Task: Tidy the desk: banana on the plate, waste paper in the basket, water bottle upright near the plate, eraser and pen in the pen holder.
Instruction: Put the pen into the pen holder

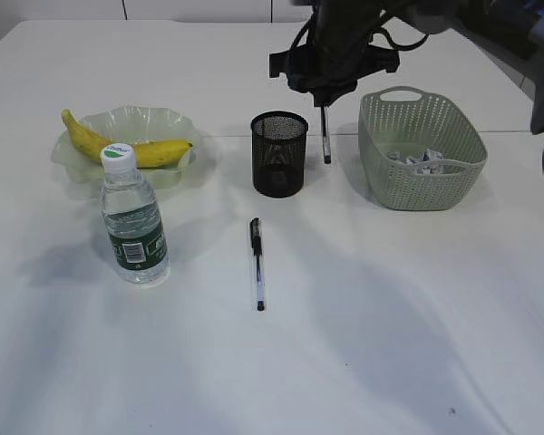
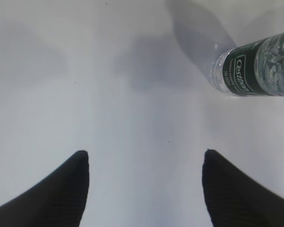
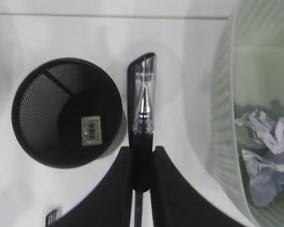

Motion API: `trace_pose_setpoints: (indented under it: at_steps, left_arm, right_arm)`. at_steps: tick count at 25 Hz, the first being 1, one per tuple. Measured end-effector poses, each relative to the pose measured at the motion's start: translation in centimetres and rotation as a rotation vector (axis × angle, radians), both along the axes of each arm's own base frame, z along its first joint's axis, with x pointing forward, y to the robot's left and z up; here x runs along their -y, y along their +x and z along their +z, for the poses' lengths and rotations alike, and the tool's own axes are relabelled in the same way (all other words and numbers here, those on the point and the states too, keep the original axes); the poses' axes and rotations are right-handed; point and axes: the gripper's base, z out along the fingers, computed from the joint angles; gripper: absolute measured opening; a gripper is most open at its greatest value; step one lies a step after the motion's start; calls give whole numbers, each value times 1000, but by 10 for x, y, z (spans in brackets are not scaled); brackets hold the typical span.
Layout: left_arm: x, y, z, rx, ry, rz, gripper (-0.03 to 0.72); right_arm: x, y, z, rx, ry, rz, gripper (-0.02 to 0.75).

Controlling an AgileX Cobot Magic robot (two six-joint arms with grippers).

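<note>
Pen (image 3: 143, 101) hangs clamped between the right gripper's (image 3: 142, 156) black fingers, held above the desk (image 1: 390, 344) between the pen holder (image 1: 279, 154) and the basket (image 1: 421, 149). The mesh cup sits at nine o'clock from the held pen, with the eraser (image 3: 91, 131) lying on its bottom. Crumpled waste paper (image 3: 267, 156) lies inside the basket at three o'clock. A second pen (image 1: 257, 263) lies flat at six o'clock from the cup. At far left the banana (image 1: 127, 145) rests on the plate (image 1: 163, 122), and the water bottle (image 1: 133, 217) stands upright just in front. The left gripper (image 2: 144, 158) hovers over bare desk, jaws well apart, holding nothing.
</note>
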Motion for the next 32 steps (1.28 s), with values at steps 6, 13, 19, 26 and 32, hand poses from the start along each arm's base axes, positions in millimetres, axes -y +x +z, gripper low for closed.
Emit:
trace_pose_setpoints:
  at_steps: [6,13,19,26,32]
  left_arm:
    - [0,0,0,0,0,0,528]
    - [0,0,0,0,0,0,528]
    - [0,0,0,0,2,-1,528]
    - [0,0,0,0,2,-1,528]
    - [-1,0,0,-2,10,-3,528]
  right_arm:
    - [-9,15,13,222,56,80,52]
    - [-16,29,17,410,78,144,52]
    - [-19,36,-4,407,76,157,52]
    - [-21,38,-7,415,82,161,52]
    - [-22,39,-5,437,89,168,52]
